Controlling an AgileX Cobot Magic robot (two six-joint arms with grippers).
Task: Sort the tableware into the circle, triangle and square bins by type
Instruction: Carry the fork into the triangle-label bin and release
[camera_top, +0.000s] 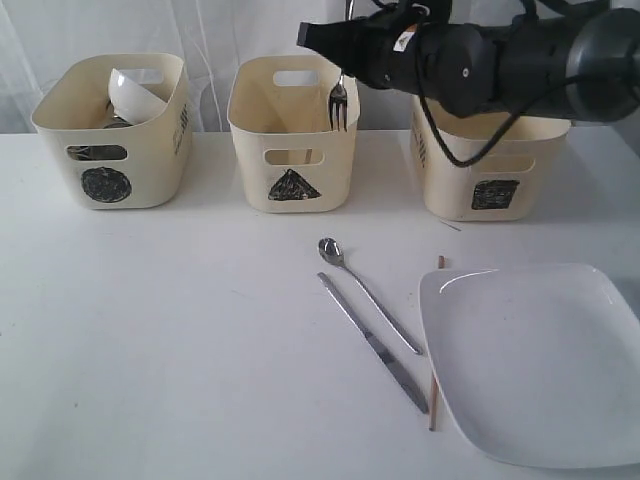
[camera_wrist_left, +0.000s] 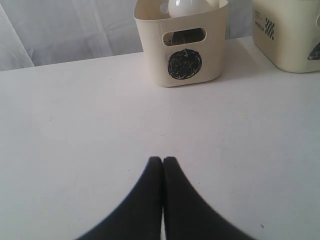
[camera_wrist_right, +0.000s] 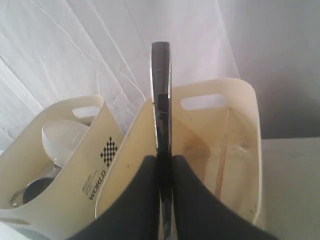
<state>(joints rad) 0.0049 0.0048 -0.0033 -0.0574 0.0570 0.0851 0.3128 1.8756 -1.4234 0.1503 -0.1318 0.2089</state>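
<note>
- my right pincer (camera_wrist_right: 164, 159) pinches the fork (camera_wrist_right: 160, 90), tines hanging down at the triangle bin's (camera_top: 293, 135) rim.
- my left pincer (camera_wrist_left: 163, 160) is pressed together, empty, above bare table (camera_wrist_left: 75, 125).
- from the triangle bin, the circle bin (camera_top: 110, 130) sits at nine o'clock with the white bowl (camera_top: 135, 95) inside.
- spoon (camera_top: 365, 290) and knife (camera_top: 375, 345) lie at five o'clock, and the square plate (camera_top: 530, 360) at four o'clock, its edge over a chopstick (camera_top: 433, 400).
</note>
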